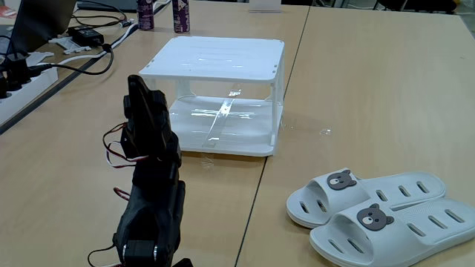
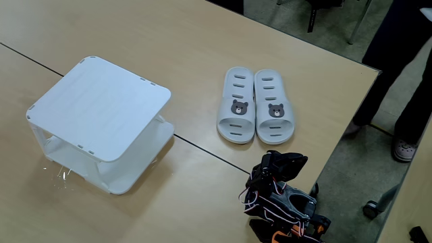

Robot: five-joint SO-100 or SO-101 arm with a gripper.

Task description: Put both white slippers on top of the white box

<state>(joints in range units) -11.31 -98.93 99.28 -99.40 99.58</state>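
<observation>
We see the off-white rubber bear-badge slippers [image 2: 255, 106] side by side, touching, at 3 o'clock from the white plastic two-tier rack [image 2: 101, 108]. The black gripper [image 2: 280, 164] sits folded; jaws shut. We judge the slippers light and flexible; grasp the badged strap

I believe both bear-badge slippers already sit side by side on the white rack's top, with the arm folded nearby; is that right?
Not quite. Both slippers lie side by side on the table, apart from the white rack, whose top is bare in both fixed views. The arm is folded nearby, as you said.
</observation>
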